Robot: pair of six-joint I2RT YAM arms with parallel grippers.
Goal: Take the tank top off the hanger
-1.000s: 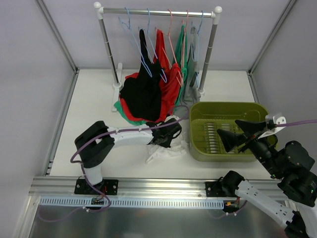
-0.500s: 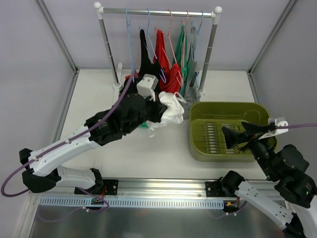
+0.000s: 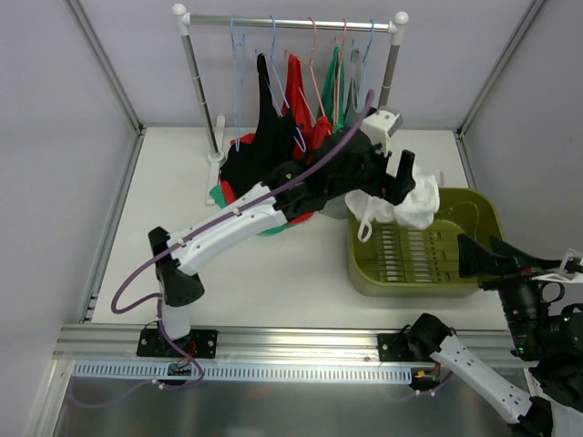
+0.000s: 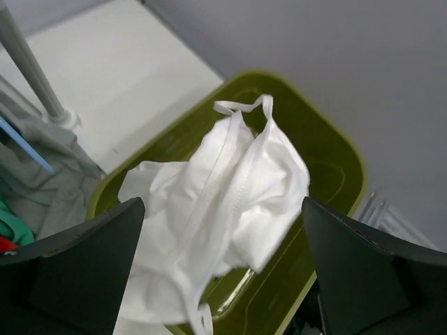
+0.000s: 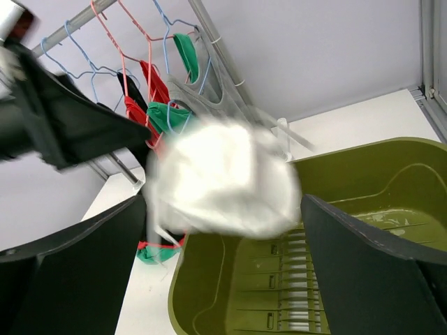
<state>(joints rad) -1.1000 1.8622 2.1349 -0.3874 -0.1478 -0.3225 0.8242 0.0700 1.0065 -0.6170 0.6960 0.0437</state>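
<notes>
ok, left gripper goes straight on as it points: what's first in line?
The left gripper would likely meet the white fabric tank top first, right between its open fingers; the olive-green plastic basket lies behind. Gap between them unclear.

White tank top (image 4: pixel 230 202) soft matt cloth; bin (image 4: pixel 330 152) glossy plastic; rail (image 3: pixel 291 20) metal.

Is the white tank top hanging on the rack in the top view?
No, the white tank top is bunched above the green bin by the left gripper, clear of the rack.
</notes>
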